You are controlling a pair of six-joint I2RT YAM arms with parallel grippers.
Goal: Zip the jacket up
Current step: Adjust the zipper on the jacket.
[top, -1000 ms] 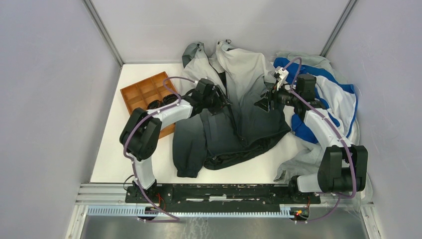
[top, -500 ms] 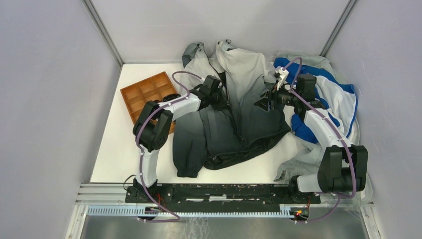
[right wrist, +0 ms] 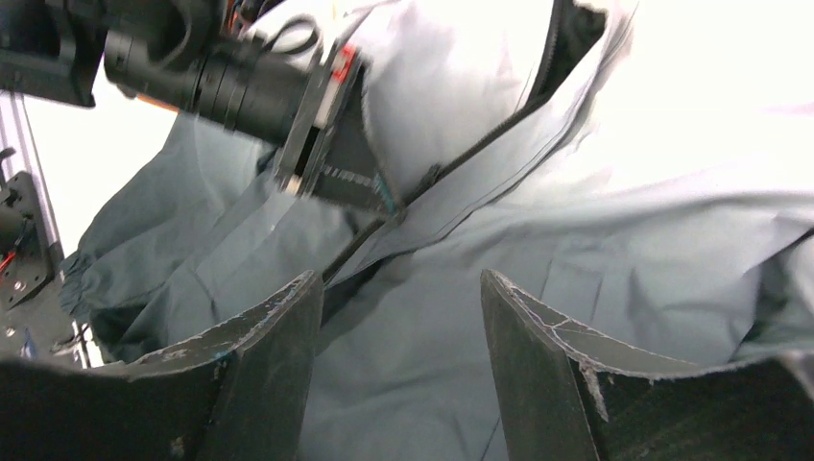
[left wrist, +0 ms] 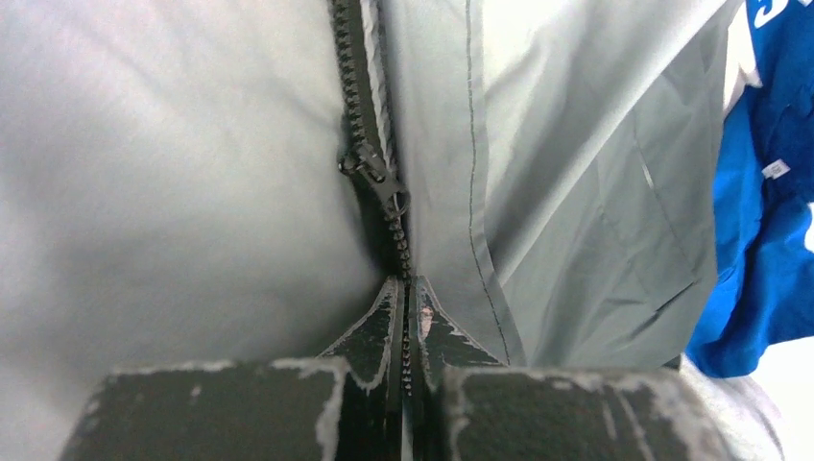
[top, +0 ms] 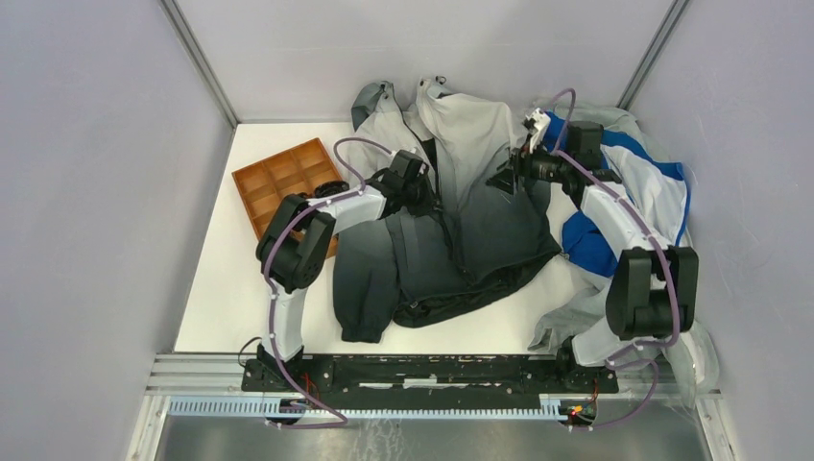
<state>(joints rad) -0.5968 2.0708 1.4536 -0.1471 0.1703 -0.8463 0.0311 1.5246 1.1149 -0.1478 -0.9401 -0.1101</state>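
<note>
Jacket: the jacket (top: 475, 134) lies spread on the surface (top: 226, 288) under both hands, its pale hood end beyond them and its dark hem back toward the arm bases.
Left hand: the left hand (left wrist: 405, 312) is clenched on the zipper (left wrist: 397, 240), pinching the joined teeth between its fingertips (left wrist: 374, 331).
Slider: the slider (left wrist: 365, 163) sits just ahead of those fingertips with its pull tab hanging toward them. Beyond it the two rows of teeth look apart.
Right hand: the right hand (right wrist: 400, 283) is released, jaws wide, hovering over the front panel. The zipper line and the left hand are ahead of it, a little to one side.
Stage, as I read it: the left hand anchors the closed run so the right can go for the pull. Most of the zipper is undone.
Risk, missed tab: the pull is small and lies flat on the cloth. The wide jaws could close on fabric instead, then drag the whole panel.
Risk, crowding: the left hand holds very near the slider, so the right may bump it on the way in.
Risk, slipping anchor: the pinch is narrow, so a hard tug could pull the teeth free and bunch the jacket.
Risk, snag: loose folds beside the slider could get drawn in and jam it.
Neighbour: the blue-and-white garment (top: 662, 178) lies just outside the right hand and could catch its arm.
</note>
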